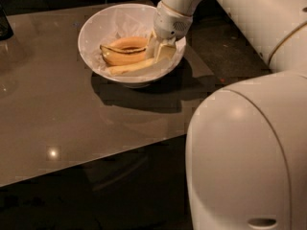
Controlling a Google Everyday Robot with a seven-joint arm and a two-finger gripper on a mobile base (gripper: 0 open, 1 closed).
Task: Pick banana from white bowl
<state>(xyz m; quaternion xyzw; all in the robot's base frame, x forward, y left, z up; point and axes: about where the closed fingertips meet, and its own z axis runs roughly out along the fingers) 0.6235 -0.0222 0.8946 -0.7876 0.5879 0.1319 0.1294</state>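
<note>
Closest to the camera, well short of the fingers [166,52] and off to their right: a bulky white shell [249,157], filling the lower right corner. Left of it, still well short of the fingers: the glossy brown desk [62,123], with its near edge slanting across and a small glint [53,153] near that edge.

Farther in, just in front of the fingers: a dark shadow [139,92] on the desk, thrown under and to the right of the bowl [91,51]. White, wide, upright on the desk.

Inside the bowl, at its right side: the gripper [158,55], pointing down from above. Fingers narrow, closing on the right end of the banana [129,68]. Pale yellow, lying along the bowl's near wall, stretching leftward from the fingers. Low in the bowl, not lifted.

Just left of the fingers and behind the banana: two orange bananas [125,49], touching it.

Above and right of the fingers: the white arm [249,18], thick, rising from the wrist to the upper right corner.

Far left of the fingers, at the desk's back edge: a dark object [5,25], cut off by the border, too dim to name.
</note>
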